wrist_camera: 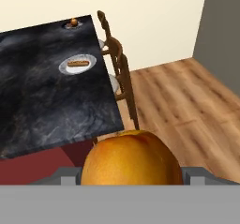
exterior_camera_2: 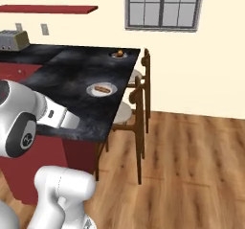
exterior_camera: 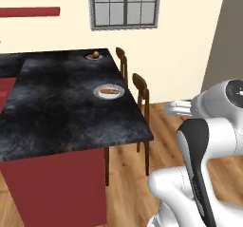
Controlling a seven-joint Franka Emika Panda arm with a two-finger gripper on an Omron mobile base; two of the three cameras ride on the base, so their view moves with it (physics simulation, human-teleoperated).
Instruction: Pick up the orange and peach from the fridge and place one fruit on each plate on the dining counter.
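A large orange-yellow fruit [wrist_camera: 131, 158] is held clenched in the tool [wrist_camera: 131, 178], off the near corner of the black bench [exterior_camera: 61, 107]. On the bench, a near plate [exterior_camera: 109, 91] is seen, and a far plate [exterior_camera: 95, 56] carrying a small orange fruit [exterior_camera: 96, 54]. Wooden stools [exterior_camera: 141, 98] are set alongside.

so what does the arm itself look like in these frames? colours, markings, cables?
Glossy white rounded arm links with a black band at the joint. A round dark grey joint cap carries a small white logo. Grey gripper body at the hand view's bottom. No cables visible.
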